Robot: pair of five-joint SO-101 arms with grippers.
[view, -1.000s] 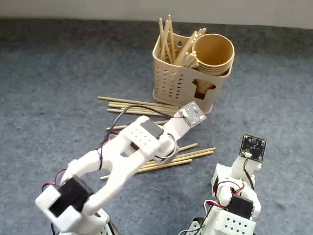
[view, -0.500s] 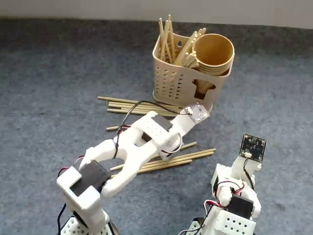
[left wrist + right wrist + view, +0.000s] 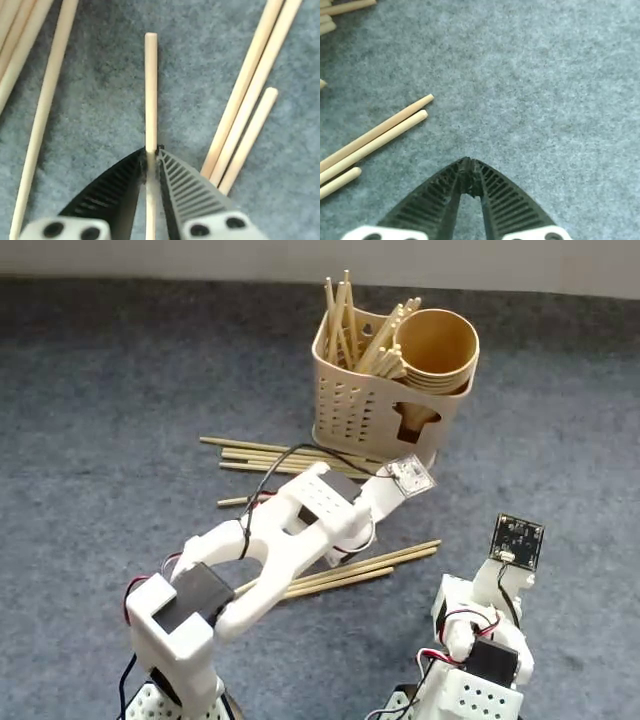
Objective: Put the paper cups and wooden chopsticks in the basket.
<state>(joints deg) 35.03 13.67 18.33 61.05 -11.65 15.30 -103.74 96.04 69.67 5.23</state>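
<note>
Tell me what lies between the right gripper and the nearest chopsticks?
Bare carpet separates the right gripper from those chopsticks, in the right wrist view.

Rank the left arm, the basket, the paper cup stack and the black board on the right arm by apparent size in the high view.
1. left arm, though it is nearer the camera, which inflates it
2. basket
3. paper cup stack
4. black board

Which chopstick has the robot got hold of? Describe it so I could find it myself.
Start at the beige basket at the back of the grey carpet; loose chopsticks lie in front of it, under the left arm. The one you want is the single chopstick pinched in the black left gripper, while its neighbours lie free in bunches.
</note>
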